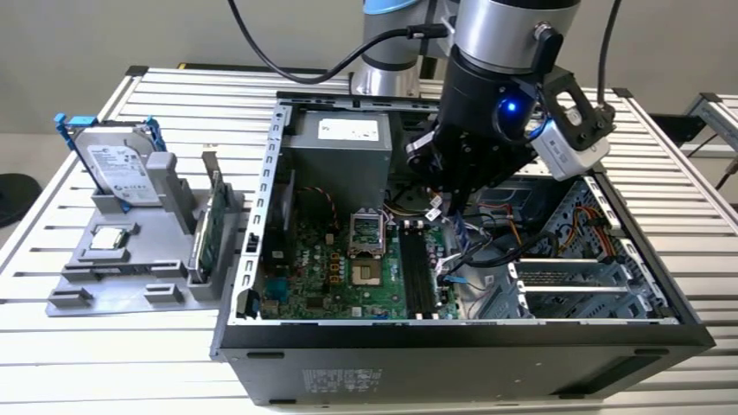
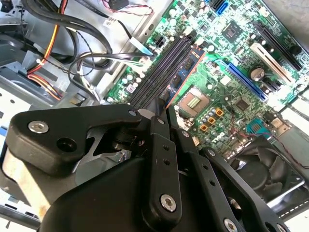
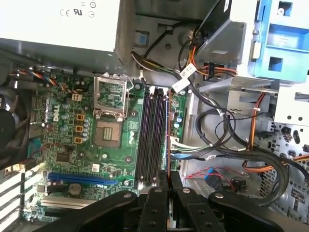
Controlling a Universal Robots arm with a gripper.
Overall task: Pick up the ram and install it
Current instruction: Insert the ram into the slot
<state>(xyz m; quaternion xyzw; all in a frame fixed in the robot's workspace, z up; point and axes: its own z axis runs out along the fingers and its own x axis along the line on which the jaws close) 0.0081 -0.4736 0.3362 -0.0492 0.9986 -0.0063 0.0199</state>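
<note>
My gripper (image 1: 445, 206) hangs inside the open computer case (image 1: 461, 333), over the motherboard (image 3: 116, 154). It is shut on the ram (image 2: 184, 74), a thin dark stick with bluish labels that reaches from between the fingertips down toward the board. In the first wrist view the ram (image 3: 168, 135) appears edge-on as a narrow strip running alongside the long black memory slots (image 3: 152, 137), on their cable side. The gripper (image 3: 169, 186) sits right over one end of that strip. The slots (image 1: 417, 272) lie below the gripper in the exterior view. Whether the ram touches a slot I cannot tell.
A grey holder (image 1: 116, 277) on the exterior view's left carries a hard drive in a blue frame (image 1: 116, 169), a green expansion card (image 1: 207, 226) and a processor chip (image 1: 110, 239). Loose cables (image 3: 217, 145), the processor socket (image 3: 108, 133) and the power supply (image 1: 337, 147) crowd the slots.
</note>
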